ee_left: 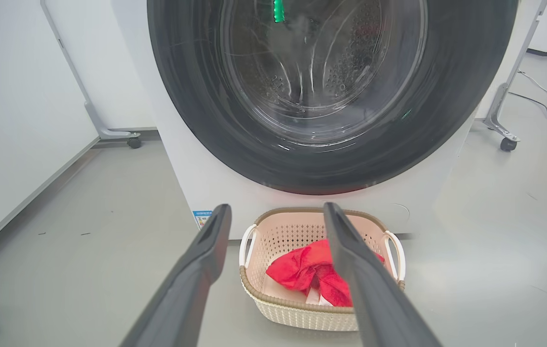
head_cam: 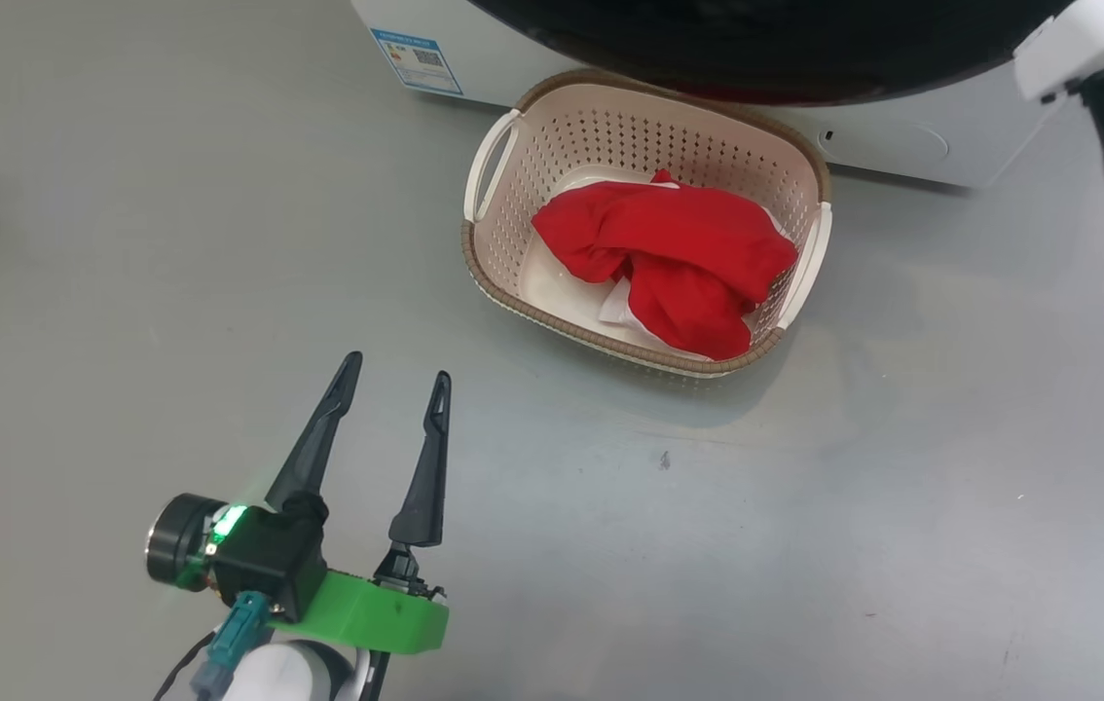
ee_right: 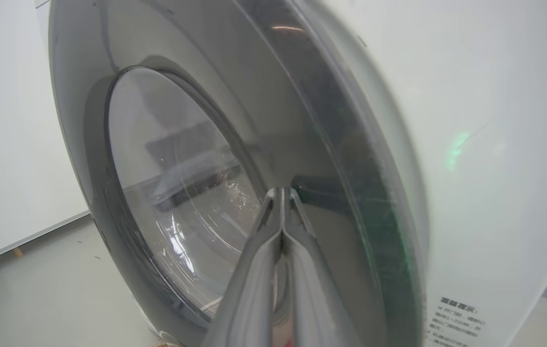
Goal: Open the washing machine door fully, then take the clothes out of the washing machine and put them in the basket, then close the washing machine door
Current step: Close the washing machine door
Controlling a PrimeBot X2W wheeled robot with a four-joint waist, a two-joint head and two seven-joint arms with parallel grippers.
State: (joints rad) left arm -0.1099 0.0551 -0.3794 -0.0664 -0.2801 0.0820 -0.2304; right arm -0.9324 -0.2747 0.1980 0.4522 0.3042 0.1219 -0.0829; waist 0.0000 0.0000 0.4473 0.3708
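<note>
basket (head_cam: pixel 610 127) lengthwise along washing machine (head_cam: pixel 893 146), clothes (head_cam: pixel 679 258) inside

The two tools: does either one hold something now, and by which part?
Nothing is held. The left tool is open; the right tool is shut empty, near the washing machine door.

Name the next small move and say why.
Probably press the shut right gripper gently against the door to seat it: the clothes lie in the basket, its tips are by the door's rim, and whether it has latched is unclear.
</note>
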